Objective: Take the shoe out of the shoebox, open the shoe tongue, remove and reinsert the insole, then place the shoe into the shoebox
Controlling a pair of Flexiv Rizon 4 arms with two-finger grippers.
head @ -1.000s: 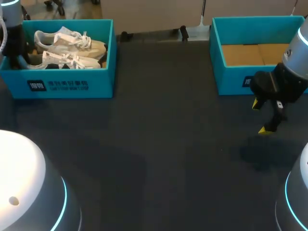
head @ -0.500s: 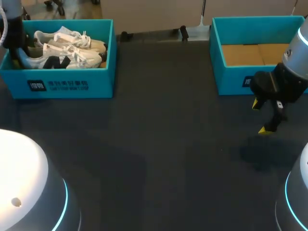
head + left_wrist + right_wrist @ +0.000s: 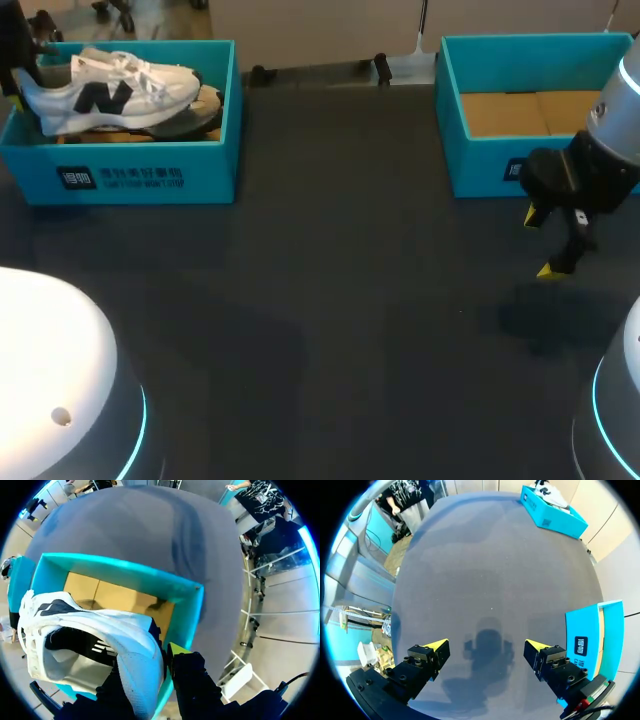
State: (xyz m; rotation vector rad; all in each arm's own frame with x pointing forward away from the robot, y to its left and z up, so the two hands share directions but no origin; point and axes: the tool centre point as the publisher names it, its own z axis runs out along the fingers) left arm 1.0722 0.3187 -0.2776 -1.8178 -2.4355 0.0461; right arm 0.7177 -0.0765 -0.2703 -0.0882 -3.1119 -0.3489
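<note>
Our left pincer (image 3: 150,666), over the far-left shoebox (image 3: 140,176), grips the raised shoe (image 3: 105,92) by its heel alone, so we fear the toe may sag, catch the box wall and slip free, while our right pincer (image 3: 486,644) hangs wide open.

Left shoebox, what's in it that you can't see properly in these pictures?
The pale second shoe: head view, mostly hidden under the white sneaker with a dark logo in the teal cardboard shoebox.
My left hand: head view, cut off by the edge; left wrist view, one yellow tip hidden behind the sneaker's heel.
The insole: left wrist view, only its black heel part showing inside the sneaker.
</note>
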